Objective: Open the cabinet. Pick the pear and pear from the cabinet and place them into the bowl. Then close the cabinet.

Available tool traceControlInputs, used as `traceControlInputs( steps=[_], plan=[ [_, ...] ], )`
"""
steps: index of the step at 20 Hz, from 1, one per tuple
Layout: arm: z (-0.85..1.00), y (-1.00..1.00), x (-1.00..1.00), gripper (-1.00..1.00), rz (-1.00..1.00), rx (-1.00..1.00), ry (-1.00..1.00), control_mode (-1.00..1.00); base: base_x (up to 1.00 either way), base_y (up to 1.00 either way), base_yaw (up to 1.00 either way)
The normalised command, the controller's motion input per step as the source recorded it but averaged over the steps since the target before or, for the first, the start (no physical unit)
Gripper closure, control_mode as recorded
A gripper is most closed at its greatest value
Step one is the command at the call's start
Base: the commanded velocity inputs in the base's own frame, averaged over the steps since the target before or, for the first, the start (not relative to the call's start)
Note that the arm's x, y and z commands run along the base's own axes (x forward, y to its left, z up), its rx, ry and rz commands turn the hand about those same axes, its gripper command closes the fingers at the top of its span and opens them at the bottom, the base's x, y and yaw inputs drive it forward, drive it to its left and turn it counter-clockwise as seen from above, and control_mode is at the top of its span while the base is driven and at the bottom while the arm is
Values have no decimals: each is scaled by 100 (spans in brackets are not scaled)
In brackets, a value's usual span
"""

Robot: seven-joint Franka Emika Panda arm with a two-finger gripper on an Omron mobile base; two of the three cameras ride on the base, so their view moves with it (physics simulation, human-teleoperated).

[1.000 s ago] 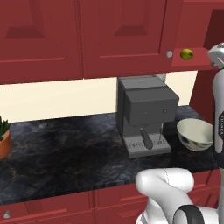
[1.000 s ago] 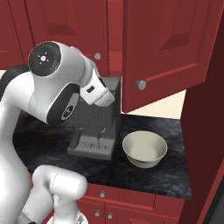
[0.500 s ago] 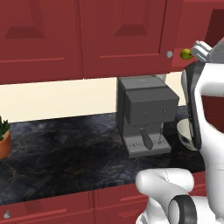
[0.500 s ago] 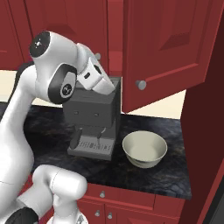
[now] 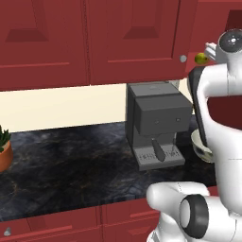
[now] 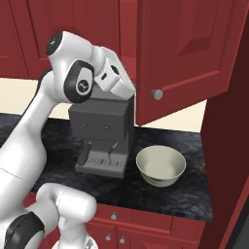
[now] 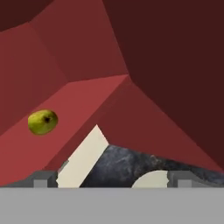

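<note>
The cabinet point(image 6: 185, 48) has its right door swung open, silver knob point(image 6: 156, 94) facing out; its left door point(image 5: 137, 38) is shut. One yellow-green pear point(image 7: 43, 122) lies on the cabinet's red floor, seen too past the knob of the shut door as pear point(image 5: 202, 58). My gripper point(image 7: 111, 179) is open, its fingertips point(image 7: 41, 179) wide apart with nothing between them, and it points into the cabinet with the pear ahead and off to the left. The white hand point(image 6: 114, 78) reaches up beside the open door's edge. The cream bowl point(image 6: 160, 165) stands on the counter below.
A grey coffee machine point(image 6: 102, 131) stands on the dark stone counter point(image 5: 71, 160) just left of the bowl. A potted plant point(image 5: 2, 146) sits at the counter's far left. Red drawers point(image 6: 141, 221) run under the counter, and a tall red panel point(image 6: 228, 146) walls the right.
The arm has lifted and the hand has swung up from in front of the coffee machine toward the open cabinet. The jaws have stayed open. Pear and bowl have not moved.
</note>
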Motion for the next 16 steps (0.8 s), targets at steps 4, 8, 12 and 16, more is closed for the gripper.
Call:
traceControlInputs(
  steps=[4,8,12,16],
  plan=[
    [0,-44,27,-100,-12,-4,4,-100,0,0,0],
    [0,-47,13,-100,-12,-4,4,-100,0,0,0],
    [0,-47,0,-100,-13,-4,1,-100,0,0,0],
    [0,-43,0,-100,-13,-5,0,-100,0,0,0]
  ],
)
